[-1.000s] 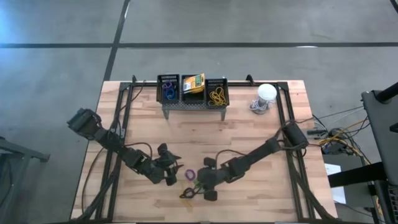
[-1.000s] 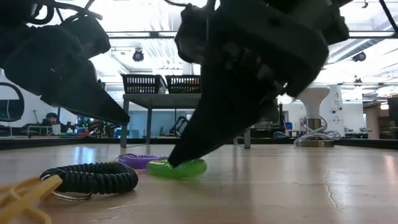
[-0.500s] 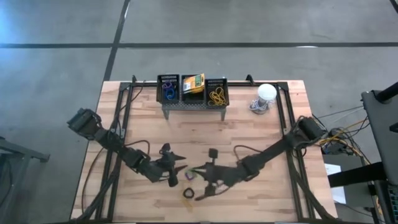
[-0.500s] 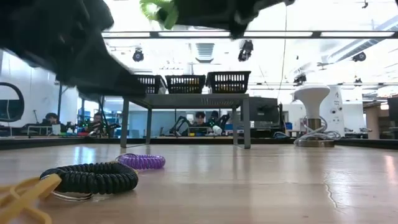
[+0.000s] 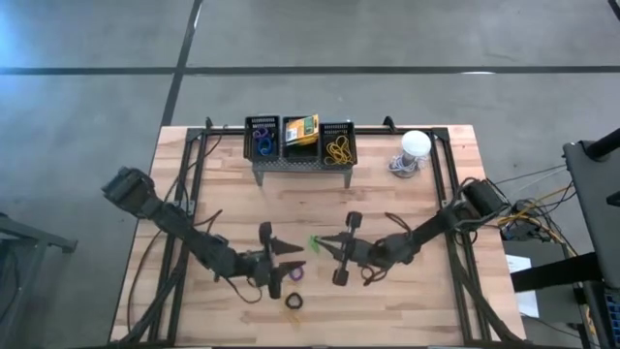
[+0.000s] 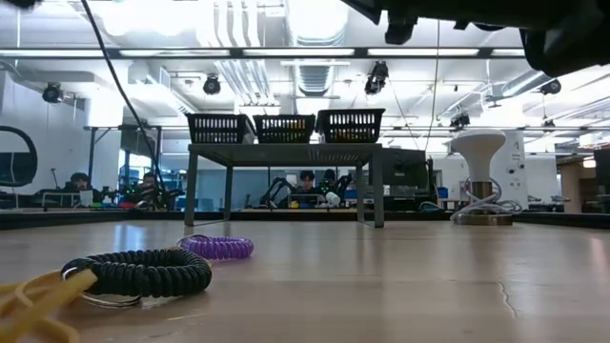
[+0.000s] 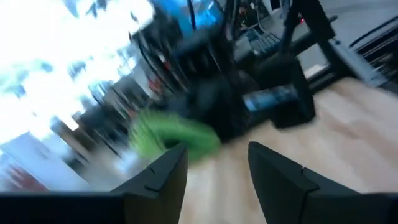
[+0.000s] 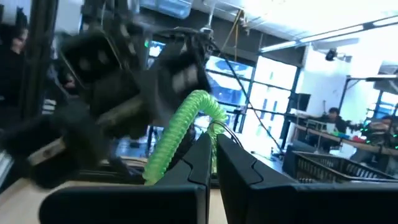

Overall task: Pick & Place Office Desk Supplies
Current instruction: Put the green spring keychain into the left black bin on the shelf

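My right gripper point(image 5: 326, 244) hangs above the table's middle, shut on a green coiled loop point(image 5: 314, 242). It points level toward the table's left. My left gripper point(image 5: 296, 255) faces it from the left, open, with the green loop point(image 7: 171, 134) just beyond its fingertips and nothing between them. A purple loop point(image 6: 217, 248), a black loop point(image 6: 138, 272) and thin yellow bands point(image 6: 29, 303) lie flat on the table below. Three black mesh baskets point(image 5: 300, 138) sit on a grey stand at the far edge. My right gripper pinches one stretch of the green loop's coil point(image 8: 208, 127) between its two fingers. The fingers come level from the table's right. The loop stands up from the fingertips and is lifted clear of the table.
The grey perforated stand point(image 5: 300, 165) with its baskets stands at the far middle, and a white dome-shaped object point(image 5: 415, 145) is at the far right. Bare wood lies between the stand and the grippers. People sit in the room beyond the table.
My right gripper has shut on the green loop where it lay on the table. It has lifted the loop clear, going up and toward the far edge, and has tipped from pointing down to level. My left gripper has risen too and turned level, staying open.
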You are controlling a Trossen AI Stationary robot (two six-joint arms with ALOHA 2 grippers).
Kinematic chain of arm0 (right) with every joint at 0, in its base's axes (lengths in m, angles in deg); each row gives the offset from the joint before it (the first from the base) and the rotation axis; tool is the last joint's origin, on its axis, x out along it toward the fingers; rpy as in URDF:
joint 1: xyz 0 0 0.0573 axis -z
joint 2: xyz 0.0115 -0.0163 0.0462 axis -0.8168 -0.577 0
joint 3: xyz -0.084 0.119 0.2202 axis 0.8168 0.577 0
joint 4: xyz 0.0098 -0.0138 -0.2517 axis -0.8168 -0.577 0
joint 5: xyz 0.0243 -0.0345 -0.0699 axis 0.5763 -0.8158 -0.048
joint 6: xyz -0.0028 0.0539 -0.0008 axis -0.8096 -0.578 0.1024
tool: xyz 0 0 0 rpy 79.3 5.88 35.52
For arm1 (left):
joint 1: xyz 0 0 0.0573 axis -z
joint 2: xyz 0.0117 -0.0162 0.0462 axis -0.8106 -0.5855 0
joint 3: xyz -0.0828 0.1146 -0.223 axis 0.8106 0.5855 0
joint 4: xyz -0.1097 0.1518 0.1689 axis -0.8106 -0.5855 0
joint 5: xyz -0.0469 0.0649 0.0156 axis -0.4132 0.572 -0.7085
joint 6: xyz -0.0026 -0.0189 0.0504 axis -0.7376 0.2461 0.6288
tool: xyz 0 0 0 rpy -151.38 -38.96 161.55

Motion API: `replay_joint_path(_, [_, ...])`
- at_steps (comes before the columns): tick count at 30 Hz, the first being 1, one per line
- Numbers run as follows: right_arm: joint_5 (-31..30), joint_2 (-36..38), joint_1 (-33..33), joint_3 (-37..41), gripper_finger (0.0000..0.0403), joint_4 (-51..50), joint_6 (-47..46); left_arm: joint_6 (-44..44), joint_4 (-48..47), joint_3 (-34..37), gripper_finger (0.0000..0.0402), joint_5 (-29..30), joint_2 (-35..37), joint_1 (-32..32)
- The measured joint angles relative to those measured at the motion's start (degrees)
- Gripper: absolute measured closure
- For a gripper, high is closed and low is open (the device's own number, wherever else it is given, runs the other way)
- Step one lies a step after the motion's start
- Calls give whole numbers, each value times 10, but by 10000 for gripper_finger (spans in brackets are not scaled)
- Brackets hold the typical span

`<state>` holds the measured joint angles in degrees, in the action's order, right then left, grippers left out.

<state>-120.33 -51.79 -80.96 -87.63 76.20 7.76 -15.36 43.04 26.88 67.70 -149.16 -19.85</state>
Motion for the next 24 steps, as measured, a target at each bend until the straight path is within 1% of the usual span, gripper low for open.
replay_joint_path(1, [0, 1, 1, 1, 390, 0, -5, 44, -10, -16, 229, 1, 5, 0])
replay_joint_path(3, [1, -2, 0, 2, 390, -6, -5, 105, -45, -47, 227, 0, 12, -1])
replay_joint_path(6, [3, -1, -1, 1, 390, -4, -5, 168, -167, -92, 214, 0, 16, -2])
replay_joint_path(8, [2, -1, 0, 1, 390, -5, -9, 184, -278, -122, 199, 0, 16, -5])
replay_joint_path(10, [2, -2, 0, 1, 390, -9, -15, 175, -380, -156, 180, 1, 12, -12])
replay_joint_path(12, [1, -2, 0, 1, 390, -10, -16, 153, -442, -182, 161, 16, 10, -21])
replay_joint_path(15, [2, -2, 0, 1, 390, -22, -19, 127, -450, -199, 137, 23, 9, -29])
replay_joint_path(18, [3, -2, 1, 1, 390, -32, -30, 134, -454, -207, 123, 12, 9, -26])
replay_joint_path(21, [3, -2, 3, 1, 390, -37, -40, 152, -453, -213, 120, -25, 9, -22])
replay_joint_path(24, [3, -2, 4, 1, 390, -38, -43, 155, -466, -210, 125, -27, 9, -30])
